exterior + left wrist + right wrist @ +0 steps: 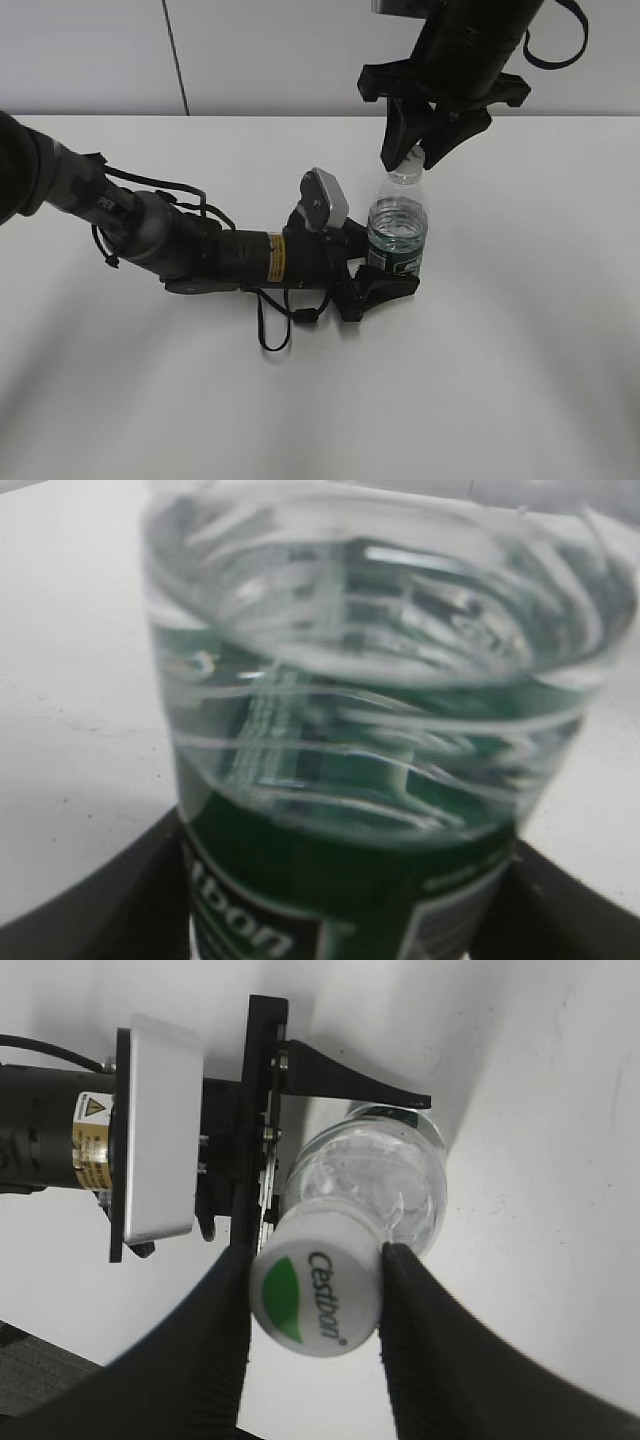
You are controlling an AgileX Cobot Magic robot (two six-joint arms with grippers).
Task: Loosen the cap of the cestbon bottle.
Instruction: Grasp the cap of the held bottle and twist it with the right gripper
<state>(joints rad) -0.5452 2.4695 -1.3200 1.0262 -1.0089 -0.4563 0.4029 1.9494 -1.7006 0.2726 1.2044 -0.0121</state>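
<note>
Exterior view: the cap is partly visible between the right tool's fingertips. Left wrist view: the cestbon bottle (370,730) is blurred, cut off at top and bottom; label lettering partly cropped; left tool's fingers (110,900) mostly out of frame.

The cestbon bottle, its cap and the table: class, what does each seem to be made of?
cestbon bottle: thin clear plastic, glossy; ribs and water show through.
cap: opaque white plastic, smooth, with a printed green mark.
table: matte white surface, probably laminate; the material is uncertain.

White green-patched cap (315,1303); seemingly dark-green bottle label (340,900).
</note>
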